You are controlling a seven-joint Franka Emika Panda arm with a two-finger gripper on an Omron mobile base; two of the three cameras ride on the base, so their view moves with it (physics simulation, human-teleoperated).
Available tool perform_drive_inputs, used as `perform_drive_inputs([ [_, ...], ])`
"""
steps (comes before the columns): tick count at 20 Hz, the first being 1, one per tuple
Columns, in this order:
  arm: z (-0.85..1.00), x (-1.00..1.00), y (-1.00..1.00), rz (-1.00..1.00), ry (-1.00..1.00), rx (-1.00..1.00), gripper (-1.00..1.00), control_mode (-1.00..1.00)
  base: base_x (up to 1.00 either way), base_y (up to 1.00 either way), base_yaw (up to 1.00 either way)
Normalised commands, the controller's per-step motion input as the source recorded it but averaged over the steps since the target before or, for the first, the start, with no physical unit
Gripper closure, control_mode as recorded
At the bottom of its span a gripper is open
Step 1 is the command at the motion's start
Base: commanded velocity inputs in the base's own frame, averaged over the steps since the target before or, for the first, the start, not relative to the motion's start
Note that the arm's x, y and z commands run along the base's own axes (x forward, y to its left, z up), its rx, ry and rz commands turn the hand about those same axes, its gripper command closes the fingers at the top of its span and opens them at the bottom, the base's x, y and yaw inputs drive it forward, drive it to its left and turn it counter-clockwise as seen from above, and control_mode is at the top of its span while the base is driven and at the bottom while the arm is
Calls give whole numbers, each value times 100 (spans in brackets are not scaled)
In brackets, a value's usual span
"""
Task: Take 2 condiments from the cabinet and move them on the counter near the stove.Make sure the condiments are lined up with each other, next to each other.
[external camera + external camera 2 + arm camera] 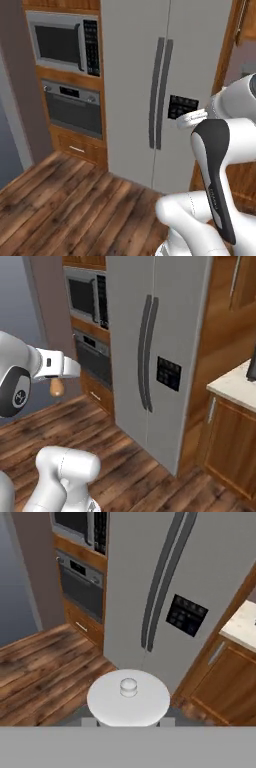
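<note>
Gripping: the claw (57, 379) is closed on the tan-brown shaker (56, 388), which hangs just under the white hand, clear of the floor
Shaker top: in the hand view its round whitish cap (128, 698) with a small knob sits right between the fingertips, whose grey ends peek out on either side of it
Refrigerator (150, 577): straight ahead of the claw, grey, two doors shut, dark panel on the right door
Counter (242, 624): ahead and to the right of the claw, well apart from it; a beige corner over brown wood doors
Oven (80, 587): ahead and to the left of the claw, set in a wood column
Microwave (55, 42): above the oven, higher than the claw
Floor (60, 200): dark wood planks below the claw
</note>
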Motion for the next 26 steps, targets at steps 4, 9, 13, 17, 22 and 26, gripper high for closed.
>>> perform_drive_inputs([
  [4, 0, 0, 0, 0, 0, 0, 100, 100, -25, 40, 67],
  [9, 0, 0, 0, 0, 0, 0, 100, 100, -21, 41, 69],
  [13, 0, 0, 0, 0, 0, 0, 100, 100, -16, 35, 69],
  [17, 0, 0, 0, 0, 0, 0, 100, 100, -10, 42, 64],
  [22, 0, 0, 0, 0, 0, 0, 100, 100, -3, 79, 34],
  [26, 0, 0, 0, 0, 0, 0, 100, 100, 20, 100, 0],
])
